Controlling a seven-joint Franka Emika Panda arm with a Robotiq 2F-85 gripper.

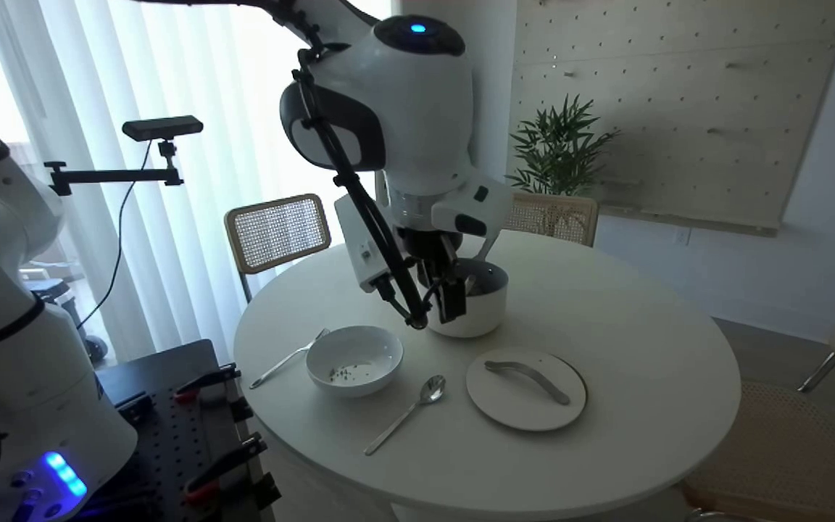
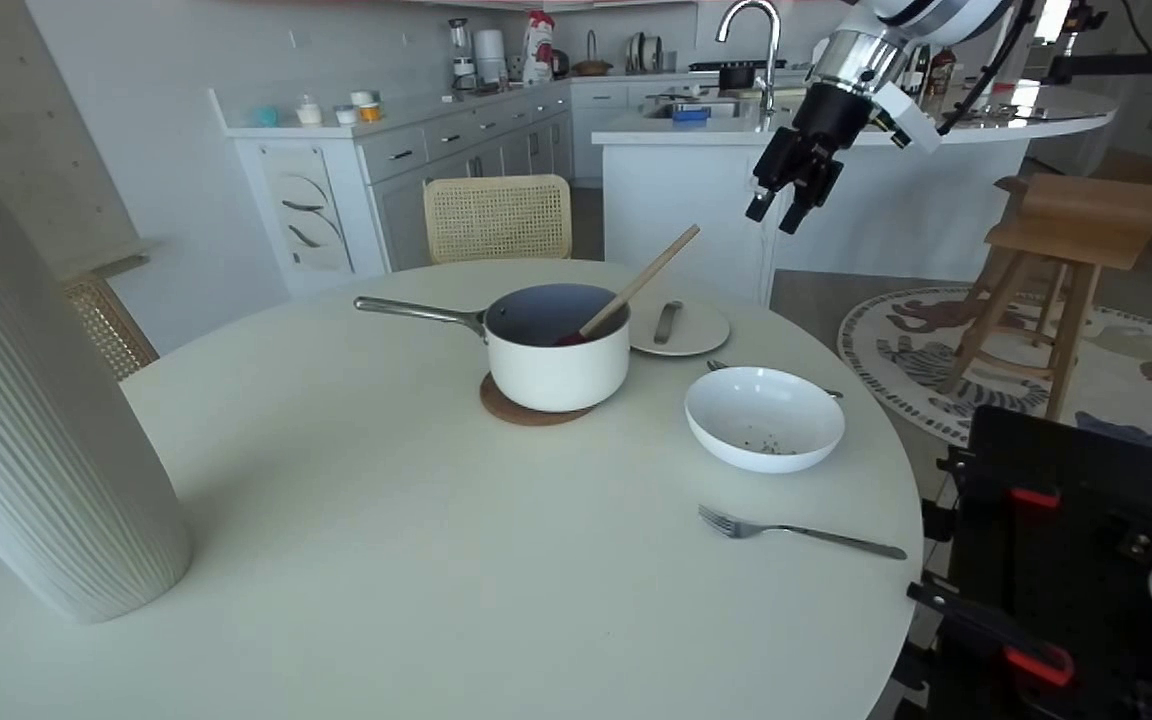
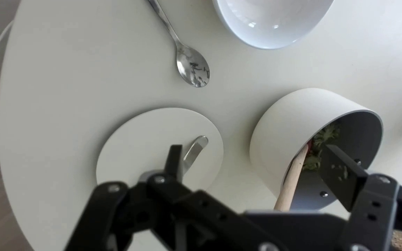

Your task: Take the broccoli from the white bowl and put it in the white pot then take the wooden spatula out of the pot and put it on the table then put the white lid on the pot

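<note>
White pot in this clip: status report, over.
Claw open, holding nothing. Broccoli in white pot. Wooden spatula leaning out of it, would likely block the white lid.

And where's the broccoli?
The broccoli is inside the pot, toward the right of the wrist view, right beside the spatula.

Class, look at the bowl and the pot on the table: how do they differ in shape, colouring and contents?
The bowl has sloping, rounded sides; the pot is straight-sided.
The bowl has no handle; the pot has a long metal handle.
The bowl is white inside, the pot dark grey.
Small crumbs lie in the bowl; broccoli and the spatula are in the pot.
Both are round, uncovered and white outside.
</note>
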